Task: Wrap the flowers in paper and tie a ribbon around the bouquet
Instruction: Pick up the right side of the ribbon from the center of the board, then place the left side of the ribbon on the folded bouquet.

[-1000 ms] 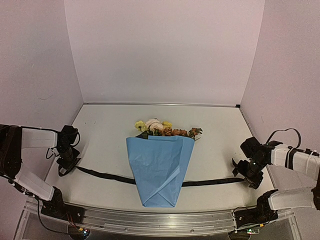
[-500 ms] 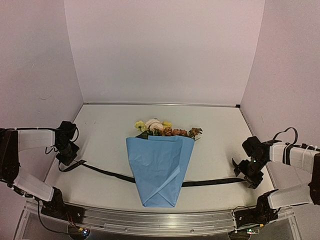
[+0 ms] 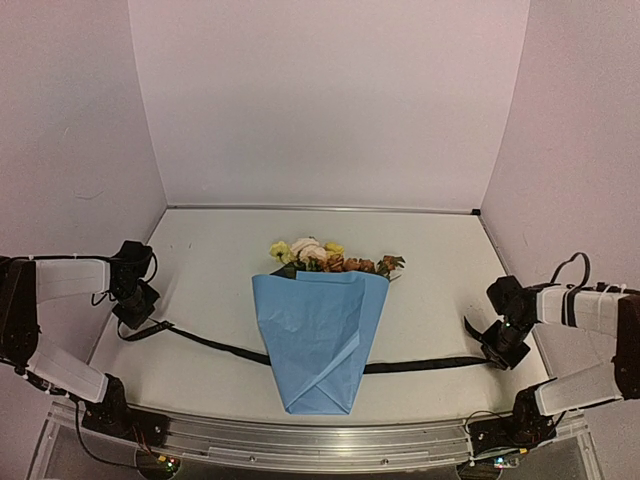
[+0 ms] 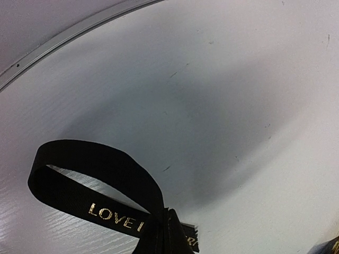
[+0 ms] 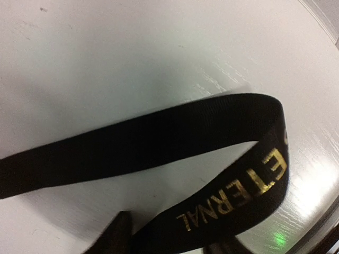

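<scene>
We see the bouquet (image 3: 322,300) lying flat in the middle of the worktop (image 3: 220,250). The paper (image 3: 318,350), light blue side out, is folded into a cone. Its narrow end points to the near edge and its wide mouth faces the far edge. The flowers (image 3: 318,255) stick out of that mouth, with yellow and cream blooms toward the left and rust-brown ones with green leaves toward the right.

The ribbon (image 3: 425,364) runs across the worktop, roughly parallel to the near edge. It passes under the lower part of the cone and comes out on both sides. It is not yet tied around the bouquet.

The left gripper (image 3: 130,318) hangs near the left edge, clenched on the ribbon's left end. In its wrist view the band curls up off the surface in a loop with gold lettering (image 4: 114,217) reading "LOVE". Both runs of the loop pinch together at the bottom of the view.

The right gripper (image 3: 493,353) sits low near the right edge, at the ribbon's right end. Its wrist view shows the band folded back on itself, with "ETERNAL" on the nearer run, which leads down toward the jaws. We cannot tell whether the jaws press on it or stand clear of it, because that part of the view is dark and blurred.
</scene>
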Controlling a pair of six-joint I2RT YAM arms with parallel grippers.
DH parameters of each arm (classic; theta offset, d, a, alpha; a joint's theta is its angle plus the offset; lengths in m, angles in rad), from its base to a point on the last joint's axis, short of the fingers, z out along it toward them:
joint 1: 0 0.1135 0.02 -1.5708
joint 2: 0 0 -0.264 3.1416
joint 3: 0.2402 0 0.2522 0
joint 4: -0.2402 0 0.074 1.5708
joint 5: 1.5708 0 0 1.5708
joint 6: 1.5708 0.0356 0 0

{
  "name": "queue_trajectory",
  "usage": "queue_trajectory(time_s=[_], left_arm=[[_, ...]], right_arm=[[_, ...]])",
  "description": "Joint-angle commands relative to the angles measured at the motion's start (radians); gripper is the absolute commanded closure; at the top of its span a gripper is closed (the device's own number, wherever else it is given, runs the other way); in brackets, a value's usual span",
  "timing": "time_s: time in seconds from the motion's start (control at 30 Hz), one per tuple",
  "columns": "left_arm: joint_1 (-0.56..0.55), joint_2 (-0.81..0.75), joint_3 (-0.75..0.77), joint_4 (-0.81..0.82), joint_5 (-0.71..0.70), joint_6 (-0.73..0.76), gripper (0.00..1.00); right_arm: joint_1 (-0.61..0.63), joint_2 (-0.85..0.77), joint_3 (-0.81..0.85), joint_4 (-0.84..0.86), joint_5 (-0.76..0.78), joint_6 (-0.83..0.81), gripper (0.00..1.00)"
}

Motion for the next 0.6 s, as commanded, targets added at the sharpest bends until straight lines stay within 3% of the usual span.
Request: queue_trajectory(time_s=[0.0, 0.07, 0.4, 0.57], left_arm=[[0.005, -0.011, 0.059, 0.067, 0.019, 0.075, 1.0], [0.005, -0.017, 0.061, 0.127, 0.044, 0.13, 1.0], [0.005, -0.054, 0.173, 0.327, 0.13, 0.357, 1.0], [-0.014, -0.112, 0.161, 0.415, 0.253, 0.45, 1.0]], right_arm=[[-0.019, 0.078, 0.073, 0.023, 0.028, -0.056, 0.88], [-0.034, 0.115, 0.132, 0.024, -0.003, -0.081, 1.0], [-0.11, 0.235, 0.474, -0.007, -0.119, -0.147, 1.0], [-0.109, 0.241, 0.531, -0.035, -0.21, -0.153, 1.0]])
